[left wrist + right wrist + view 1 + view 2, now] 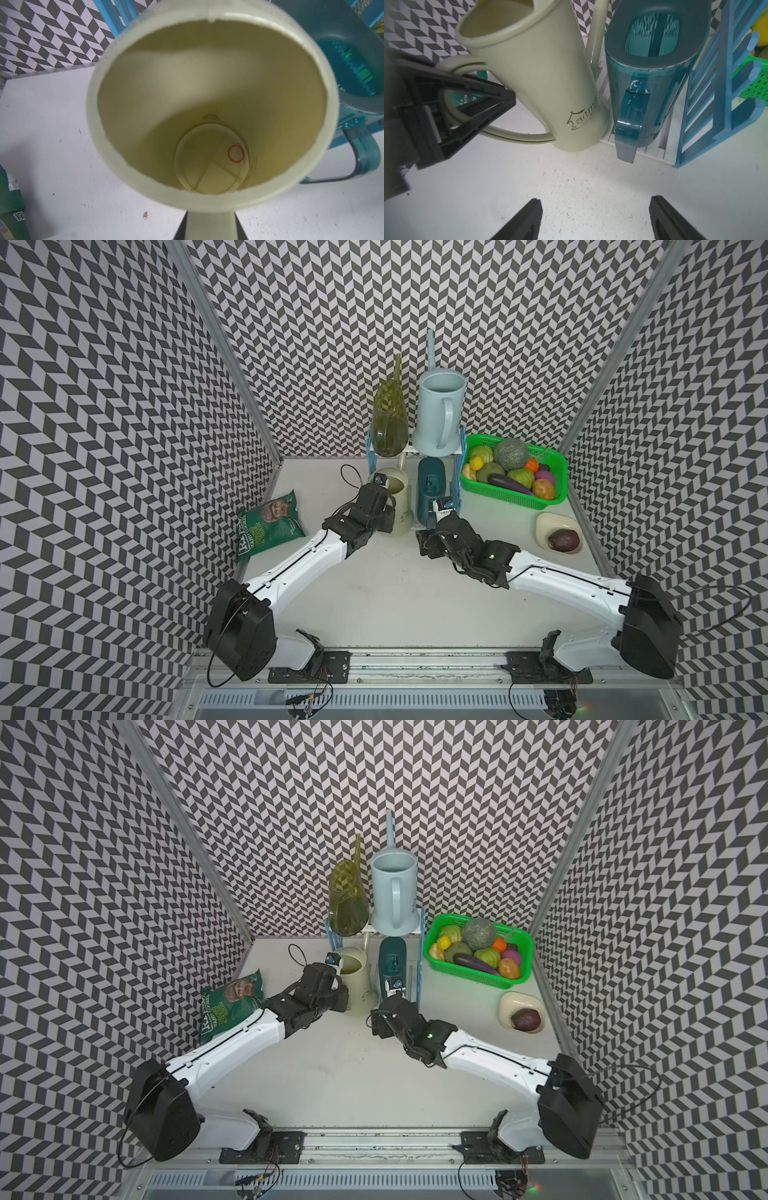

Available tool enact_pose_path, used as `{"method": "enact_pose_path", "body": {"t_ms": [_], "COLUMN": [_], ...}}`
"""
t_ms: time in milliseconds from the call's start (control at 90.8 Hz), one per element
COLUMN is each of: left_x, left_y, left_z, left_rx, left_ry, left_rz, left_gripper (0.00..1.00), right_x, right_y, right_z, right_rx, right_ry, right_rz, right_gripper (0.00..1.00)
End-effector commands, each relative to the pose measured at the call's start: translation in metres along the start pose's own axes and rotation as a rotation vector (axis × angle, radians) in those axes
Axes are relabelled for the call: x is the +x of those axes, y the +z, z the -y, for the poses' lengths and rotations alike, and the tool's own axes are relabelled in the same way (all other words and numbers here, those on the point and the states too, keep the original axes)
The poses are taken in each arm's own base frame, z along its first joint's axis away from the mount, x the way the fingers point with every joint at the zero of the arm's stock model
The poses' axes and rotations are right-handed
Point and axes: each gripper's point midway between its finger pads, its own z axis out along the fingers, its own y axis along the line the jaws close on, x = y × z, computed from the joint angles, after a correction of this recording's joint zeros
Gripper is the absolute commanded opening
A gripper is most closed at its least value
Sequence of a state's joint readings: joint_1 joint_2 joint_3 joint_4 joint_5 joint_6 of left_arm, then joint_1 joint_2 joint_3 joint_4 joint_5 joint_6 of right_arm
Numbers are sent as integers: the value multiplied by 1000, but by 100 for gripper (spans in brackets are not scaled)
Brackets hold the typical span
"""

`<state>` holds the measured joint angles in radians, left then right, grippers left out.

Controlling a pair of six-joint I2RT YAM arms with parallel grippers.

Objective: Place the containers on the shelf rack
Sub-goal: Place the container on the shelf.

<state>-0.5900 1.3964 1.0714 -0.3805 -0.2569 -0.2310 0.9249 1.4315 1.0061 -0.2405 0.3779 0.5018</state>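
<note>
A: Cream can?
B: Cream watering can [401, 510] is tilted at the front left of the shelf rack [458, 472], lower tier, with its open top leaning toward the arms. The base is at the front edge of the white slats; can't tell if it sits on them or on the table [374, 593]. Left gripper [384, 512] is clamped on its loop handle, and the left wrist view looks straight down into the can.
A: The other containers?
B: Dark teal can [430, 485] is upright on the lower shelf, right side, just beside the cream one, handle facing the front. Olive-green can [389, 423] and pale blue can [438, 414] stand side by side on the top shelf, spouts pointing up along the back wall.
A: Right gripper?
B: Right gripper [596, 207] is spread wide with nothing between the fingers [529, 218]. It is well above the table in front of the teal can's handle, not touching it.
A: Clutter?
B: Green mesh basket [515, 497] of produce is just to the rack's right. A cream dish [544, 526] holding a dark fruit is nearer the front, on the right. Green chip bag [268, 526] lies by the left wall.
</note>
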Motion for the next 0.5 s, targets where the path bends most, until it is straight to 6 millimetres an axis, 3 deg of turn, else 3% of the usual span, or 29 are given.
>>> {"method": "enact_pose_path", "body": {"t_ms": [0,176,485], "left_x": [-23,-20,-12], "left_y": [-1,7,26], "left_z": [4,7,15], "left_rx": [-15,-35,-95], "left_ry": [-29,-31,-34], "left_rz": [102,96,80], "left_gripper": [7,7,6], "right_x": [-14,-18,-20], "right_y": [4,8,-7], "right_z": [4,7,13], "right_rx": [65,100,85], "right_ry": [58,72,103], "right_rz": [47,60,89], "right_gripper": [81,81,83]}}
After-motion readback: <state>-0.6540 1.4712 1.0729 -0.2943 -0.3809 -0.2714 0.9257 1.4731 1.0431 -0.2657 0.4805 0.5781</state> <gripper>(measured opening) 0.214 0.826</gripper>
